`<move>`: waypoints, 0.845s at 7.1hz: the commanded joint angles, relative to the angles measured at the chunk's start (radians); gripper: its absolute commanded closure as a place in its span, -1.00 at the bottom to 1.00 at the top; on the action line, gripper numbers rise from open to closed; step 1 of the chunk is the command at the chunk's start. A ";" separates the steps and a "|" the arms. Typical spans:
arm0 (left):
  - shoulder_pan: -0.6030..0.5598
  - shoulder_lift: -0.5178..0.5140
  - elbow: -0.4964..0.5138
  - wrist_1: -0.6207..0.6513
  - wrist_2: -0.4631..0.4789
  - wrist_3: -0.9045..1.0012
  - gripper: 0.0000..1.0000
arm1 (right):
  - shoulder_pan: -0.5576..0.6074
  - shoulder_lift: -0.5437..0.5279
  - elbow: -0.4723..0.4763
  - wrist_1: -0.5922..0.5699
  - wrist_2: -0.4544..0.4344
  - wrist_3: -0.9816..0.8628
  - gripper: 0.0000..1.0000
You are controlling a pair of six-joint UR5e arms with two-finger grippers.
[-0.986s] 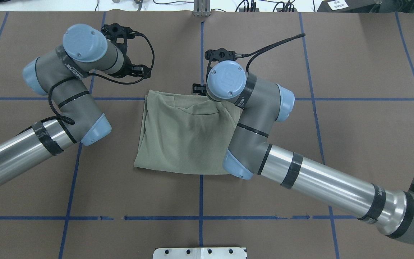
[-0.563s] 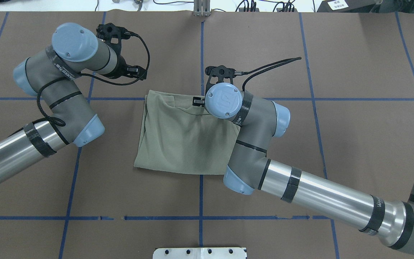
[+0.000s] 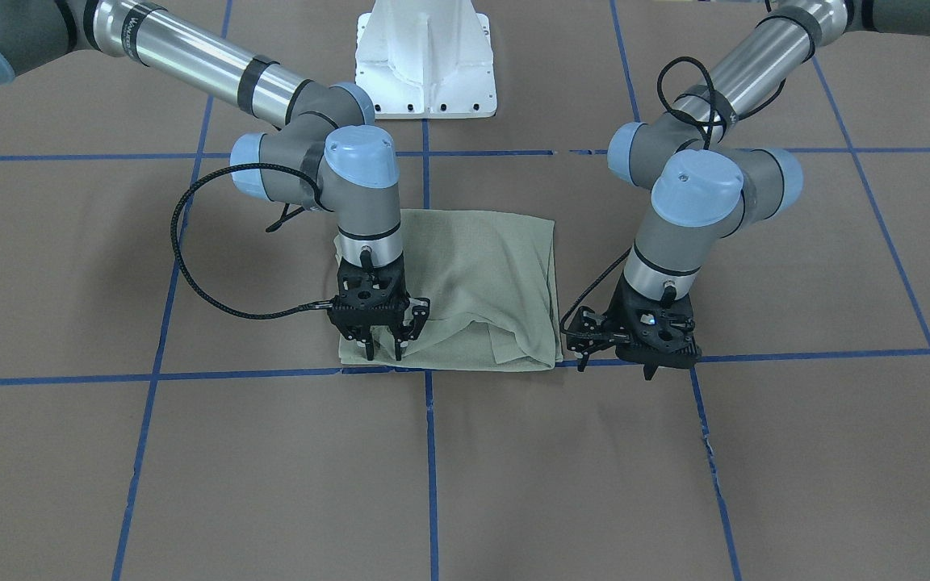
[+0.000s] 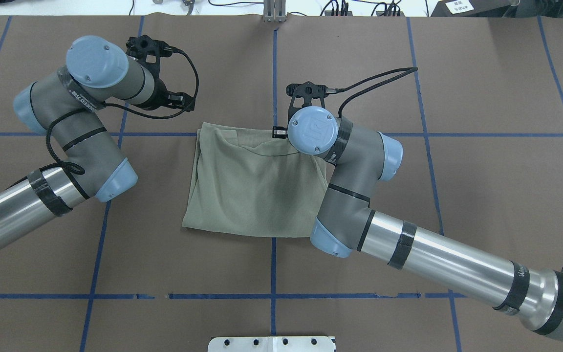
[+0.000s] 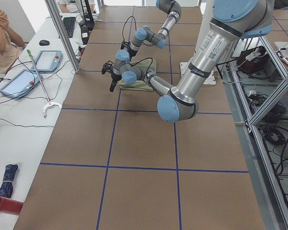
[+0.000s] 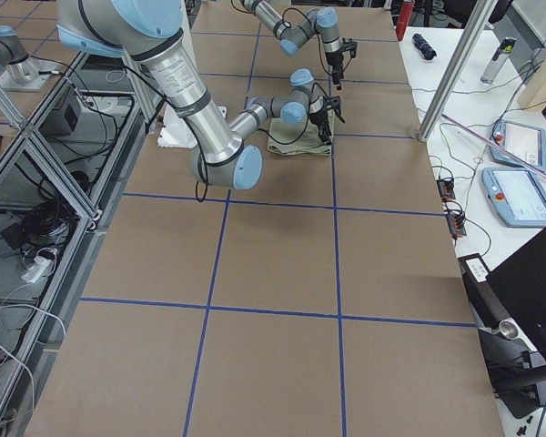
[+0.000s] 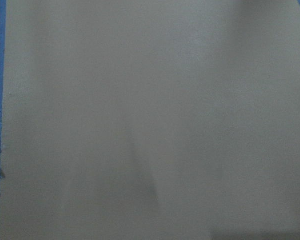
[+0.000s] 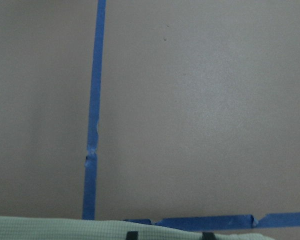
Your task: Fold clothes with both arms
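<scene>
The right gripper (image 3: 383,349) stands tilted, fingers slightly parted and empty, on the 12 o'clock edge of the folded shirt (image 4: 252,190) lying mid-table (image 4: 457,98), while the left gripper (image 3: 626,355) hangs tilted off its 10 o'clock corner, opening unreadable.

The table (image 4: 482,195) had a brown surface divided into squares by blue tape lines (image 4: 272,266). A folded sage-green shirt (image 4: 252,195) lay flat near its middle, with one edge along a tape line. A white pedestal base (image 3: 425,56) stood at the robot-side edge.
</scene>
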 commanded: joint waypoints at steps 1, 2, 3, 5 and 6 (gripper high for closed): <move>0.000 0.002 0.000 0.000 0.000 0.000 -1.00 | -0.003 0.003 0.000 0.005 -0.001 0.011 1.00; 0.000 0.002 0.000 0.000 0.000 0.001 -1.00 | -0.005 0.006 0.002 0.008 -0.001 0.012 1.00; 0.000 0.002 0.000 0.000 0.000 0.000 -1.00 | -0.002 0.008 0.009 0.003 -0.001 0.015 1.00; 0.000 0.002 0.000 -0.002 0.000 -0.002 -1.00 | 0.026 -0.001 0.014 -0.001 0.000 0.014 1.00; 0.002 0.011 0.000 -0.029 0.000 -0.002 -1.00 | 0.041 -0.011 0.016 -0.001 0.000 0.014 1.00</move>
